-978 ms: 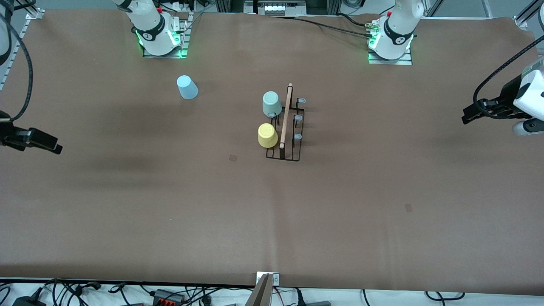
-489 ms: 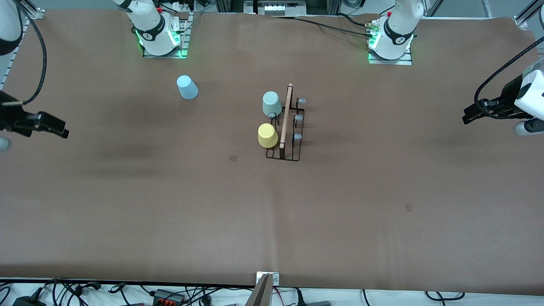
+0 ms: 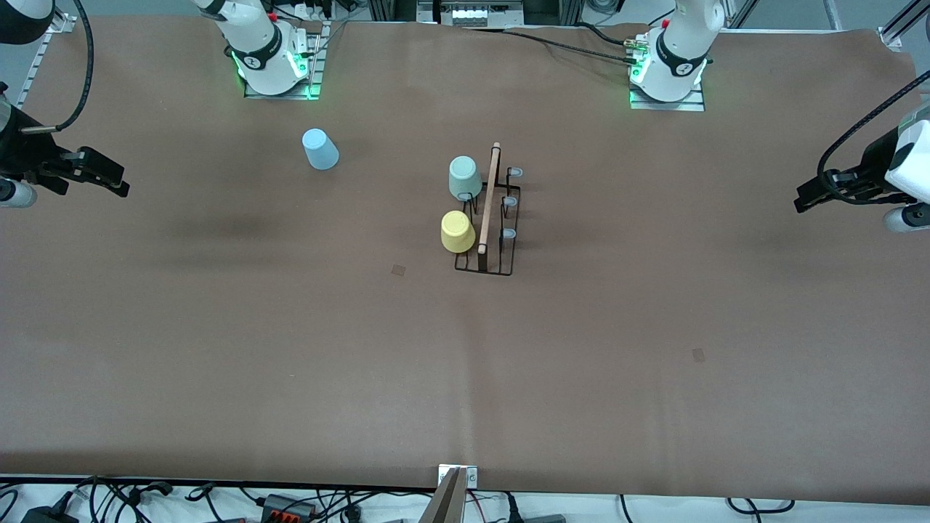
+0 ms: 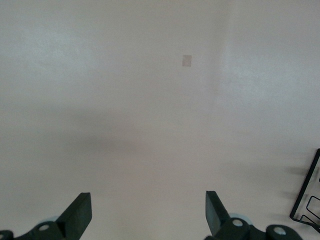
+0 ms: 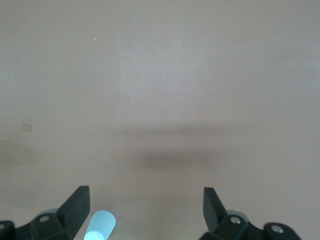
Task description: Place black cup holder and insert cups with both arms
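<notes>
Already the black rack (image 3: 488,218) stands mid-table with the green cup (image 3: 463,178) and yellow cup (image 3: 457,232) on its pegs; the blue cup (image 3: 320,149) (near the right arm's base) remains, so the right gripper (image 3: 109,178), fingers spread and empty, should probably fetch it; the left gripper (image 3: 810,200) waits spread over its own end.

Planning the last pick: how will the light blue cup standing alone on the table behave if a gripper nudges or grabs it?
The light blue cup looks small, thin plastic, so probably light and apt to slide when nudged. It seems to stand mouth down, so tipping seems unlikely, but its tapered sides might slip from the jaws. Once toppled, it would likely roll in a curve.
</notes>
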